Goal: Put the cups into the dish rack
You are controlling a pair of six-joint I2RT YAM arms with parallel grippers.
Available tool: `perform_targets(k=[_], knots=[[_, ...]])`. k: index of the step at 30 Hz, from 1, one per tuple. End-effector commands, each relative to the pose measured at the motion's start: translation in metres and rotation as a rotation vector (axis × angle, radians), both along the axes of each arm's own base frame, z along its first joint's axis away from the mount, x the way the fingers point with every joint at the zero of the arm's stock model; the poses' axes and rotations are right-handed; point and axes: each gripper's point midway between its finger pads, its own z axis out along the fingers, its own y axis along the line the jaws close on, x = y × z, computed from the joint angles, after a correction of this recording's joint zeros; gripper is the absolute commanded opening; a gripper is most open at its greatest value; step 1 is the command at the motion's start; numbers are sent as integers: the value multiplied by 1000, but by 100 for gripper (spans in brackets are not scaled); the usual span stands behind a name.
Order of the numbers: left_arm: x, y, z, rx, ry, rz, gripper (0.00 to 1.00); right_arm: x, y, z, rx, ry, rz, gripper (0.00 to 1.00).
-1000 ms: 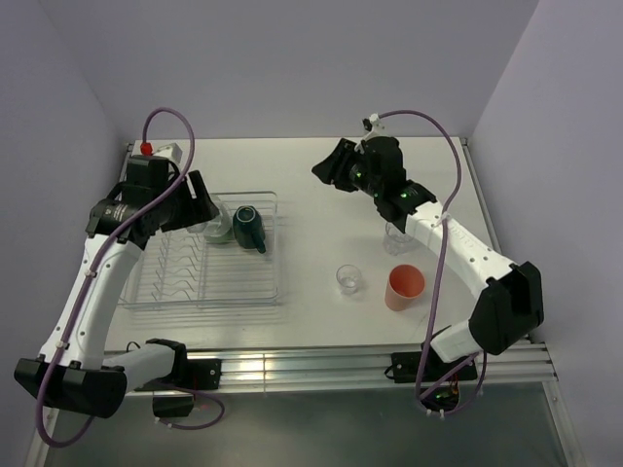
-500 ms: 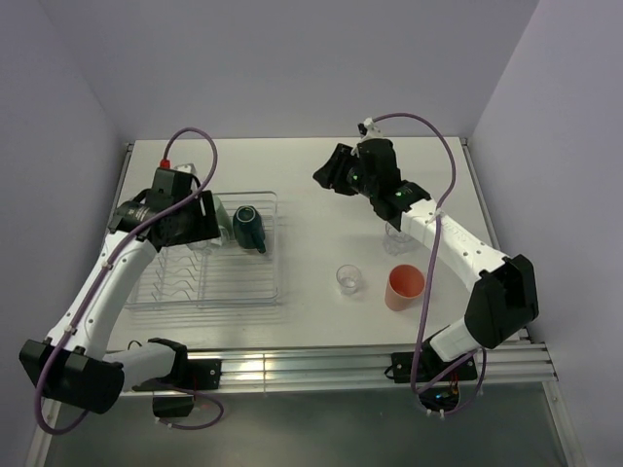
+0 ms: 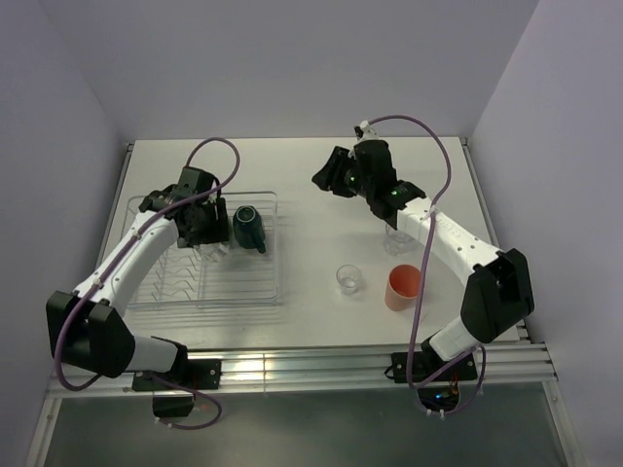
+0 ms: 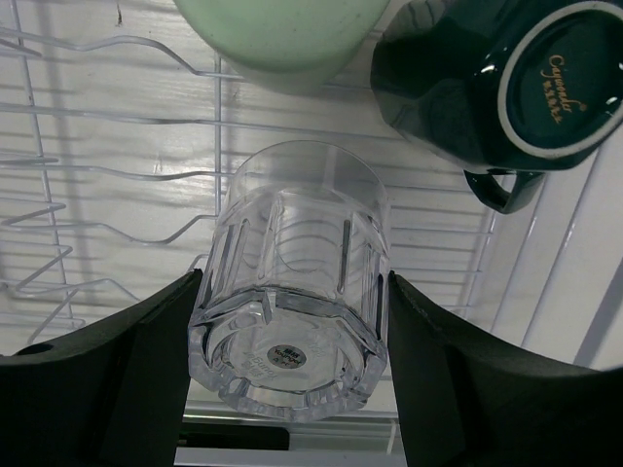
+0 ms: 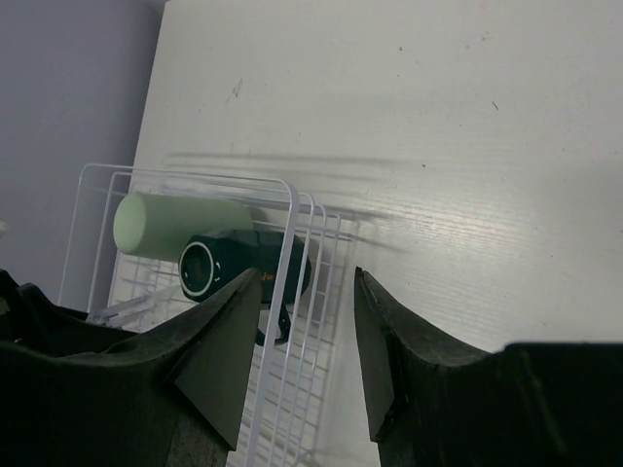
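My left gripper (image 4: 292,292) is shut on a clear glass (image 4: 297,243), bottom toward the camera, low over the dish rack (image 4: 97,175). Just beyond it in the rack lie a pale green tumbler (image 4: 282,34) and a dark teal mug (image 4: 487,83). From above, the left gripper (image 3: 200,226) partly hides the glass and sits beside the mug (image 3: 246,226) at the back of the rack (image 3: 234,282). On the table stand a clear glass (image 3: 348,279), a salmon-pink tumbler (image 3: 404,286) and another glass (image 3: 397,236). My right gripper (image 3: 321,175) hangs open and empty over the table; in its wrist view the gripper (image 5: 307,277) faces the rack (image 5: 292,195).
The right forearm (image 3: 438,233) passes over the glass at the right. Purple-grey walls close in the table at the back and both sides. The rack's front rows of prongs (image 3: 180,277) hold nothing.
My left wrist has come down and turned over the rack's back, lowering the held glass next to the teal mug. The right arm has barely shifted.
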Motion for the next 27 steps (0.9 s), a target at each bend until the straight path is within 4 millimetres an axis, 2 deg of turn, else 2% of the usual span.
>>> perform_targets(k=[1,15,23,27], knots=[[13,-2,-4,24,-22,-3,0,11,1,16,5,-54,1,51],[23,0,-36,80,73,32,8,15,3,7,-6,-36,13,51],[25,0,-47,86,82,41,14,16,2,3,-11,-30,11,50],[26,2,-49,98,81,49,23,16,3,2,-10,-27,15,50]])
